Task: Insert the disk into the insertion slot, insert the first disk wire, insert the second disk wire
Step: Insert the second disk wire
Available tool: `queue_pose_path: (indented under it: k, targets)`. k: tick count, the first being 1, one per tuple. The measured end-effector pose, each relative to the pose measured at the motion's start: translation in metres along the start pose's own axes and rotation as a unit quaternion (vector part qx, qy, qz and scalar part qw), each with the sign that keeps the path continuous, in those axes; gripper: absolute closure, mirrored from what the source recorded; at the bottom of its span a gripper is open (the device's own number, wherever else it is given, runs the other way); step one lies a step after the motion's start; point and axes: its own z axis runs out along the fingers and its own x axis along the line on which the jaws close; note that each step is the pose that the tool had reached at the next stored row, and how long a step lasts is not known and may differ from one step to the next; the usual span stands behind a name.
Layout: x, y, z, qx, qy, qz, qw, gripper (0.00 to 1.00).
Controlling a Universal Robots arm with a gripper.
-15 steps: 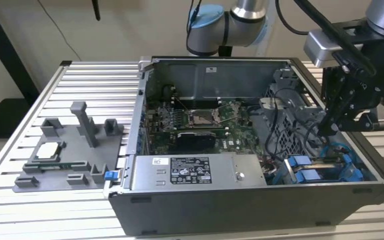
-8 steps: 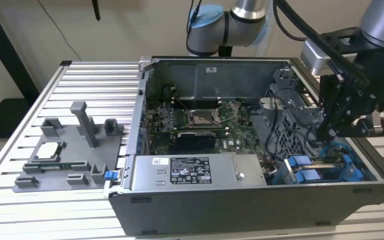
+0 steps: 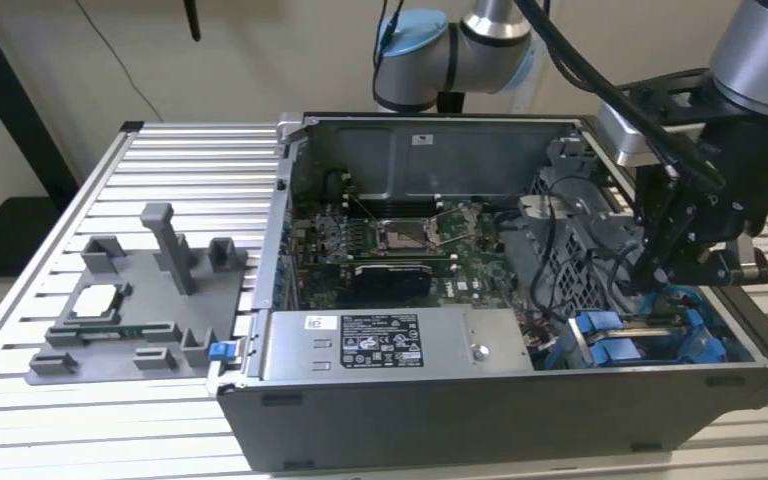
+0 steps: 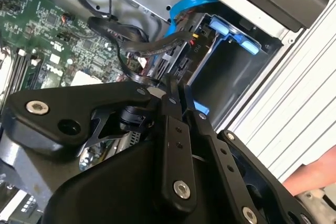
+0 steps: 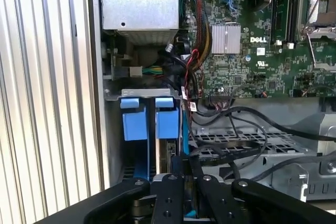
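At the open computer case's [image 3: 491, 300] front corner, toward four o'clock in the exterior view, the pincer [image 3: 684, 270] hangs directly above the insertion slot [image 3: 651, 340]. In both wrist views its fingers [image 5: 176, 192] stand close together, almost parallel, with only a narrow gap; whether anything thin is nipped between them cannot be told.

The disk [image 5: 167, 156] sits upright in its blue carrier, down in the slot, with the blue tray tabs [image 5: 149, 119] at the bay's front. A light blue cable [image 4: 184, 9] and a bundle of black cables [image 4: 126, 40] lie just beside the bay, toward the motherboard [image 3: 398, 240].

Judgement: the disk insertion looks done or nearly so, and the work in hand is the seating of the disk or the first disk wire. No connector is clearly seen mated to the drive. The next move, as judged, calls for a fine, straight approach in a tight pocket, keeping clear of the loose cables and the bay's wall.

Surface: the case lies open on a ribbed aluminium worktop [image 3: 157, 180]. At nine o'clock from the case stands a grey fixture [image 3: 144, 290] holding a processor chip [image 3: 97, 300]. A silver power-supply box [image 3: 384, 345] fills the case's near edge.

Room: pale wall behind, a black stand at the exterior view's left. Part of a person's arm [image 4: 315, 177] shows beside the worktop in the second wrist view.
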Motion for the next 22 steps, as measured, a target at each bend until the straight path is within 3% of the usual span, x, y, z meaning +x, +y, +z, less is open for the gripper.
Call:
queue_pose_path:
  k: [14, 22]
  targets:
    - [0.0056, -0.0023, 0.0166, 0.0023, 0.0025, 0.015, 0.9999, 1.0]
    - [0.0065, -0.0077, 0.022, 0.0022, 0.0001, 0.016, 0.9999, 1.0]
